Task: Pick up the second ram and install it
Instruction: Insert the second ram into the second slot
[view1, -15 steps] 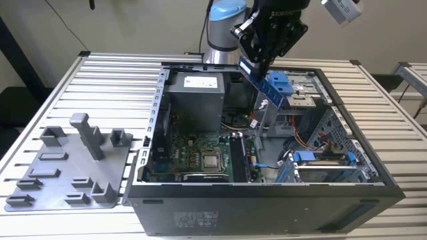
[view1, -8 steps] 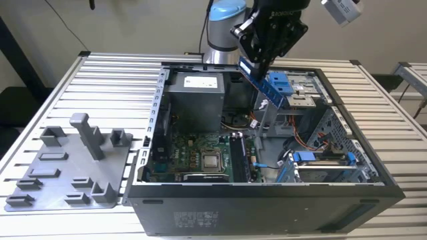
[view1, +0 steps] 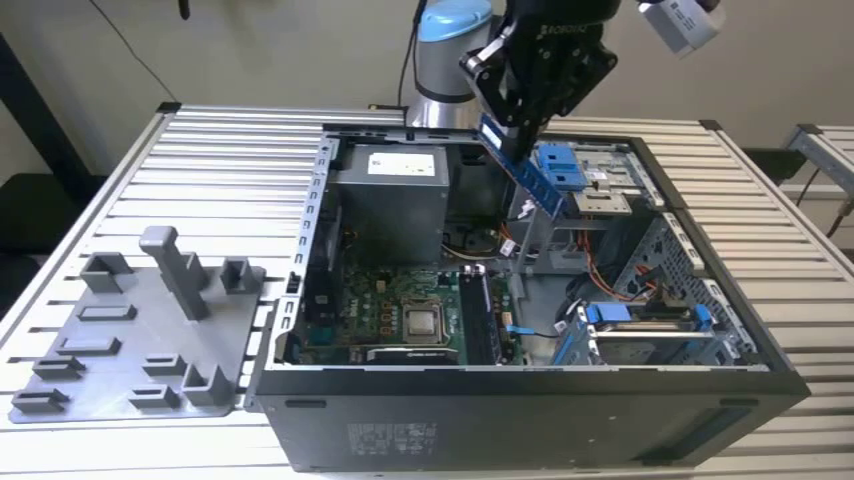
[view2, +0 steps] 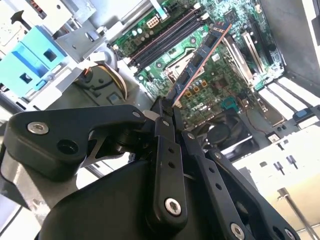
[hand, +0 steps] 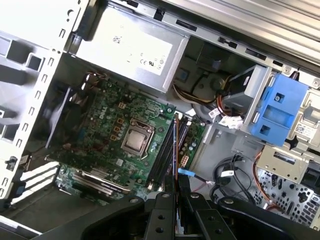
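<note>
My gripper (view1: 515, 122) is shut on the second ram (view1: 534, 175), a thin blue strip that hangs slanted in the air over the open computer case (view1: 534, 410). In the second wrist view the ram (view2: 202, 55) sticks out from between the black fingers (view2: 165, 120), above the green motherboard (view2: 210, 75). In the first wrist view I see the ram (hand: 176, 150) edge-on, over the long dark memory slots (hand: 162, 155) beside the silver CPU (hand: 136, 140). The ram is well above the slots and touches nothing in the case.
The case lies on its side on a slatted table (view1: 214, 170), with a power supply (view1: 394, 200) at the back and blue drive brackets (view1: 567, 165) and cables on the exterior view's right. A grey parts fixture (view1: 134, 330) sits on the exterior view's left.
</note>
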